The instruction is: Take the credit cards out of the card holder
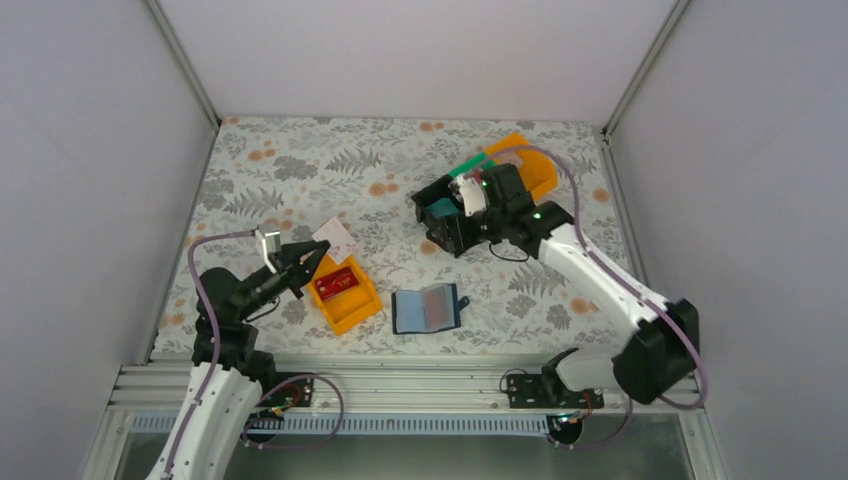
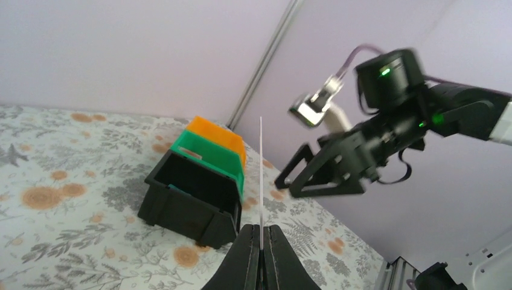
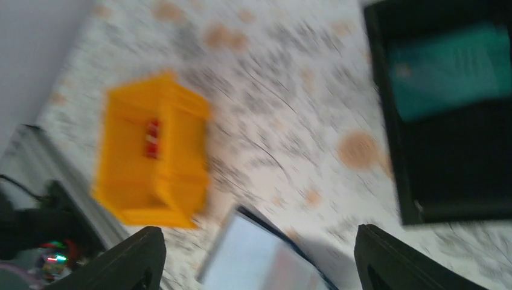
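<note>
The dark navy folding card holder lies open and flat on the floral surface. It sits close to the near edge, between the two arms, and neither arm touches it.

The left claw is pinched tight on a thin pinkish-white plastic card. It holds the card up in the air close to the small orange plastic bin on the left, where a red plastic card already lies.

Farther off and to the right, the right claw stands wide apart with nothing between its fingers. It hovers over the black plastic bin, in which a teal plastic card rests.

By this layout, two cards look delivered, and a third is out of the holder but not yet set down. A pinkish patch shows in the holder's pale sleeves and may be one more card to pull, but it is too small to tell.
</note>
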`<control>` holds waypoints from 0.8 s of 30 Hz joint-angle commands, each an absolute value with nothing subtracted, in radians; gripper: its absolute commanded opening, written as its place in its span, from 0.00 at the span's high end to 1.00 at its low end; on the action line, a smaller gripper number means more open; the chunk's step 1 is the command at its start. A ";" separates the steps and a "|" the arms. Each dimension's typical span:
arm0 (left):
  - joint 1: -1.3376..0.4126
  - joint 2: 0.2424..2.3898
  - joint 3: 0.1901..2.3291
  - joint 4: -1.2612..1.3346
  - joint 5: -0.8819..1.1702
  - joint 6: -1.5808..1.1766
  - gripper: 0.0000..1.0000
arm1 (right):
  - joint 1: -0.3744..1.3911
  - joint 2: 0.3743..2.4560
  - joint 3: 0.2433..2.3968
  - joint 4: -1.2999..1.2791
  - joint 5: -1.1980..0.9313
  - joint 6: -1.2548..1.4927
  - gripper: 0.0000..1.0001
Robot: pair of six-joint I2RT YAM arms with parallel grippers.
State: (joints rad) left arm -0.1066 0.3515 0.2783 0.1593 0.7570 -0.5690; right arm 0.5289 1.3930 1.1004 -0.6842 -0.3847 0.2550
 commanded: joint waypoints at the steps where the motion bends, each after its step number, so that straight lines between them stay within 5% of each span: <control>1: -0.100 0.376 0.334 0.299 0.817 -0.576 0.98 | 0.607 1.254 1.163 -0.524 -0.483 0.198 0.16; 6: -0.100 0.442 0.451 0.431 0.901 -0.599 0.98 | 0.667 1.158 1.152 -0.221 -0.653 0.164 0.03; 11: -0.102 0.501 0.504 0.509 0.959 -0.631 0.98 | 0.722 1.169 1.116 0.101 -0.722 0.168 0.01; 15: -0.100 0.530 0.519 0.592 0.985 -0.674 0.98 | 0.769 1.280 1.232 0.097 -0.748 0.113 0.01; 19: -0.101 0.526 0.520 0.594 0.994 -0.658 0.98 | 0.829 1.384 1.360 -0.033 -0.836 0.011 0.08; 24: -0.101 0.517 0.502 0.596 0.985 -0.654 0.98 | 0.887 1.462 1.448 -0.171 -0.891 -0.096 0.34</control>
State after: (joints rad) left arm -0.1066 0.5297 0.4995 0.5457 0.9703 -0.6552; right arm 0.8444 1.4292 1.3758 -0.0586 -0.8181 0.0250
